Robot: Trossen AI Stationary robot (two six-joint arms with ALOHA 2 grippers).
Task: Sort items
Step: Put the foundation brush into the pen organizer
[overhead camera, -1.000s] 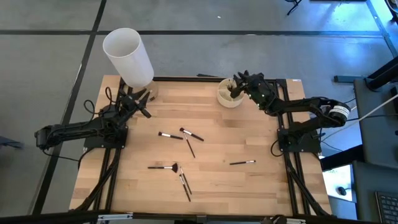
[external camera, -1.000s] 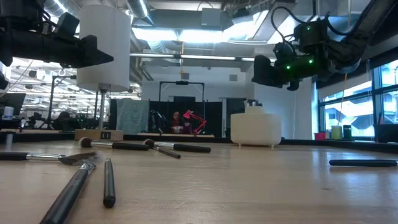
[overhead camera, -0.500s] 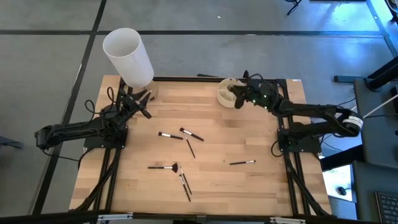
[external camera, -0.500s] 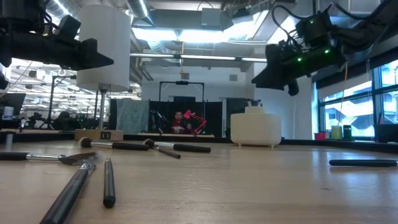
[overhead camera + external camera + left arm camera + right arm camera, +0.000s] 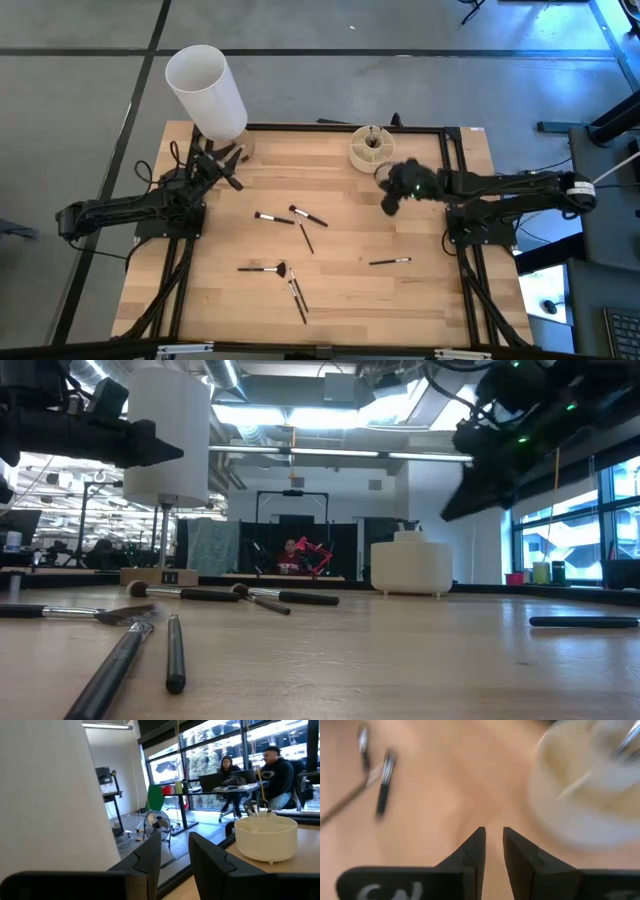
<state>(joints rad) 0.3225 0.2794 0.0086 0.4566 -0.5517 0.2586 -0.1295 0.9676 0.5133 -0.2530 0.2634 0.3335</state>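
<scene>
Just near of the round beige cup point(image 5: 371, 148), my right gripper point(image 5: 391, 197) hung over bare wood, its fingers point(image 5: 471, 851) a narrow gap apart and holding nothing. Seven brushes point(image 5: 274, 268) lay scattered across the middle of the table point(image 5: 340, 300). At the far left, my left gripper point(image 5: 233, 160) waited beside the white cylinder point(image 5: 205, 90), fingers slightly parted.

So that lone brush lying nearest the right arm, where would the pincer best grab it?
Probably mid-handle, coming straight down. The brush lies flat on the table, thin and nearly crosswise, clear of the others, so fingers should straddle its width. The right pincer hangs well above the table, jaws nearly closed.
</scene>
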